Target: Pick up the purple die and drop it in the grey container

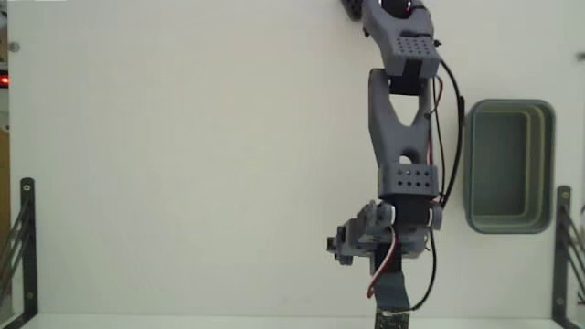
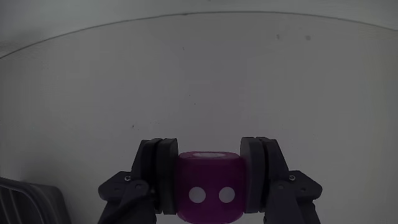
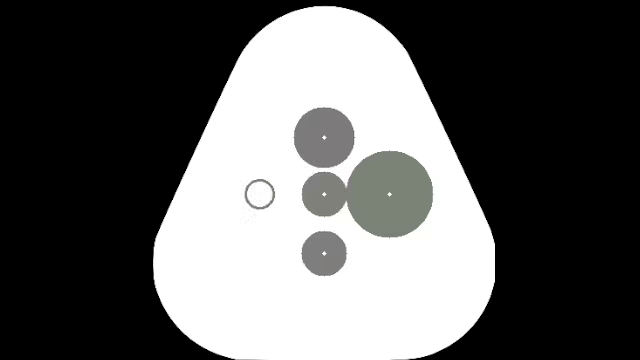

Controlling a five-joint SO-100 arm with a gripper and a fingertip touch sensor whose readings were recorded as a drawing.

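Observation:
In the wrist view the purple die (image 2: 208,194) sits squeezed between my two dark pads (image 2: 163,180), a two-dot face turned to the camera. My gripper (image 2: 209,180) is shut on it. In the fixed view the grey arm reaches down the picture and the gripper (image 1: 393,315) is in view above the bottom edge, but its own body hides the die there. The grey container (image 1: 509,219) stands to the right of the arm, well apart from the gripper, and looks empty. Whether the die touches the table I cannot tell.
Black metal brackets stand at the bottom left (image 1: 26,247) and bottom right (image 1: 562,247) of the white table (image 1: 183,164). A dark ribbed part (image 2: 28,199) shows at the lower left of the wrist view.

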